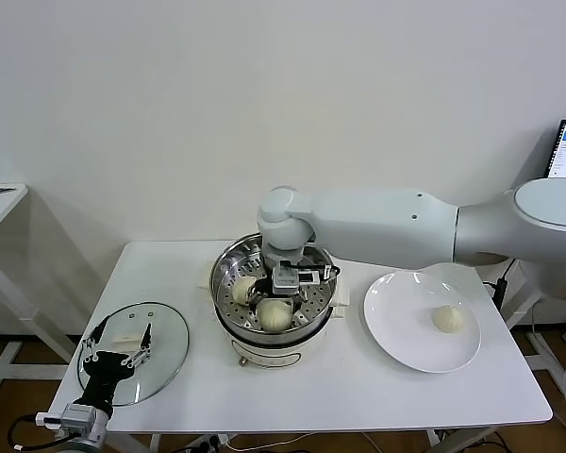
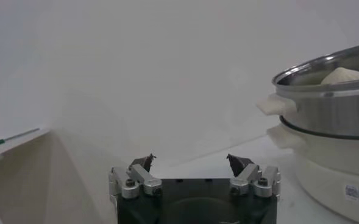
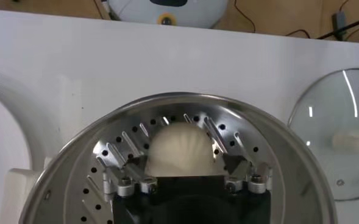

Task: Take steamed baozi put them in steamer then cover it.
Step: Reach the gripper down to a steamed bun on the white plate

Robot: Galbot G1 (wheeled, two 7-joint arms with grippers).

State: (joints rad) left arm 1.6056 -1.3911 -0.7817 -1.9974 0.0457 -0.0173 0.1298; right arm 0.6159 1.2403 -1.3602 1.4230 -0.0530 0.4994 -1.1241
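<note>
My right pincer (image 1: 285,286) reaches down into the steamer (image 1: 228,269), which stands near the middle of the tabletop (image 1: 358,377). In my right wrist view its fingers (image 3: 231,163) sit on either side of a bun (image 3: 179,148), spread wide and not holding it, just above the perforated tray (image 3: 124,146). From the head view I count 2 buns in the pot near my pincer: 1 toward my left (image 1: 244,288) and 1 toward the front (image 1: 276,314). I cannot tell from there which of them my fingers sit around. 1 more bun (image 1: 448,319) lies on the white plate (image 1: 396,330), on the right side of the tabletop, apart from the steamer.

The glass lid (image 1: 165,330) lies flat on the left part of the tabletop. My left pincer (image 1: 116,356) hovers over its near edge, released, with its fingers spread and nothing between them.
</note>
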